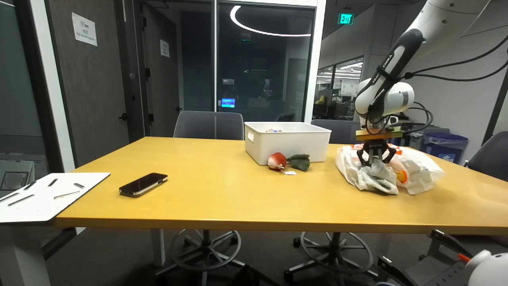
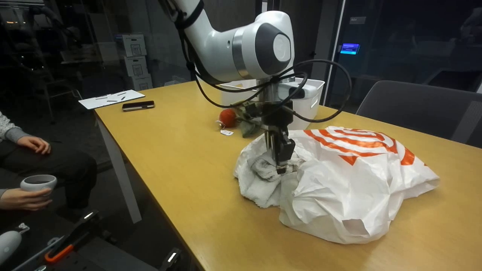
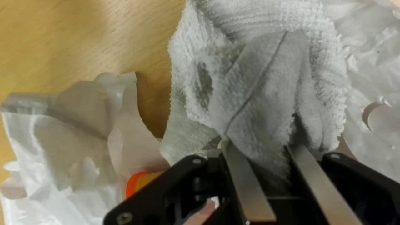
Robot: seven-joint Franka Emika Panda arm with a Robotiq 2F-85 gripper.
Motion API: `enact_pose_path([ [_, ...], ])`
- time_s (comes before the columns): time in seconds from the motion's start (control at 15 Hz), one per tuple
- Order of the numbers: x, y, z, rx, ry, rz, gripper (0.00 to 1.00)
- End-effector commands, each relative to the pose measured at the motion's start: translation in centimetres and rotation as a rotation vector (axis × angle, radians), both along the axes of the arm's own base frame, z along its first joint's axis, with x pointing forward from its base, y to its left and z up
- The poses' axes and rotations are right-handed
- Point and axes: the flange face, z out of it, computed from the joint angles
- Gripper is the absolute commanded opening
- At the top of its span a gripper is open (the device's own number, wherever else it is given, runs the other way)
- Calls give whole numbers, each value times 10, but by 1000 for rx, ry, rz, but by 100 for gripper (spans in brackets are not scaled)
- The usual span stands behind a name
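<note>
Black two-fingered gripper (image 3: 259, 147): points down, jaws pinching a bunched fold, narrow metal fingers (image 3: 249, 190) on either side of it.
Crumpled grey-white terry cloth (image 3: 265, 81): caught in that pinch, towards the right side of the yellow wooden table (image 1: 214, 190), loose folds spread beneath.
Hold: several layers seem caught, likely firmer than a single edge; steady pressure matters, since soft pile can slip layer by layer.
Crinkled white plastic bag with orange-red print (image 1: 420, 171): lies right and far of the cloth in an exterior view; whether any film is caught too, I cannot tell. A slow, straight-up pull should shed it better than a sideways drag.
Round orange-and-yellow object (image 1: 401, 176): shows just right of the cloth, partly covered by the bag; best left unbumped.
Open-topped white rectangular plastic box (image 1: 289, 145): stands farther left, with a round red item (image 1: 277, 161) and dark green fabric (image 1: 300, 162) just on its near side; swinging that way would call for height.
Black rectangular phone (image 1: 143, 184): lies well apart on the left.
</note>
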Motion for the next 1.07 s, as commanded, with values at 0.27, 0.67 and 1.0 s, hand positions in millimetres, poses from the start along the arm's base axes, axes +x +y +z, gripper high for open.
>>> enact_pose_path([
  [0.27, 1, 15, 4, -6, -42, 83, 55],
  [0.67, 4, 13, -2, 1, -18, 61, 81],
  [1.0, -5, 51, 29, 25, -41, 102, 100],
])
